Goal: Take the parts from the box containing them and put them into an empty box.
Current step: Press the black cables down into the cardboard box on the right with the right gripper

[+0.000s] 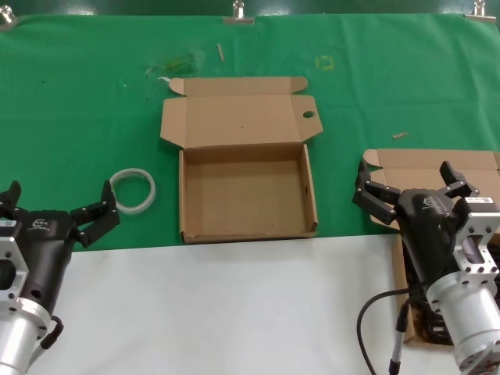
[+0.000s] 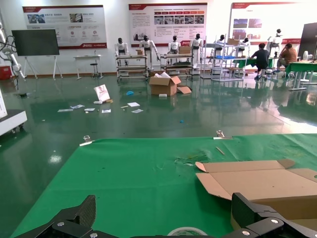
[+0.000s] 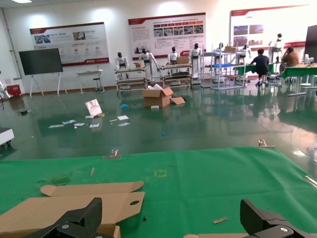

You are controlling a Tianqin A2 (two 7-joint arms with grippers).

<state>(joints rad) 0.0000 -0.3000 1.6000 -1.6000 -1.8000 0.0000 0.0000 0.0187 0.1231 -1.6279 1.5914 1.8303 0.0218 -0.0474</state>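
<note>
We have both arms low at the near edge, nothing held. Our right gripper [image 1: 410, 187] hangs with fingers spread wide over the box containing them [image 1: 426, 162], which sits at the far right with its plain lid folded back — our arm covers most of its inside. The parts [image 1: 419, 322] show only as a dark patch under the wrist, below and behind the fingers, so we cannot tell which way the cords run. This arm is plainly the nearer one.

The empty box [image 1: 247, 195] lies open in the middle, to that gripper's left, its holed tab at the far right corner. Our left gripper [image 1: 55, 211], fingers also spread, waits beside the whitish ring [image 1: 133, 190].
</note>
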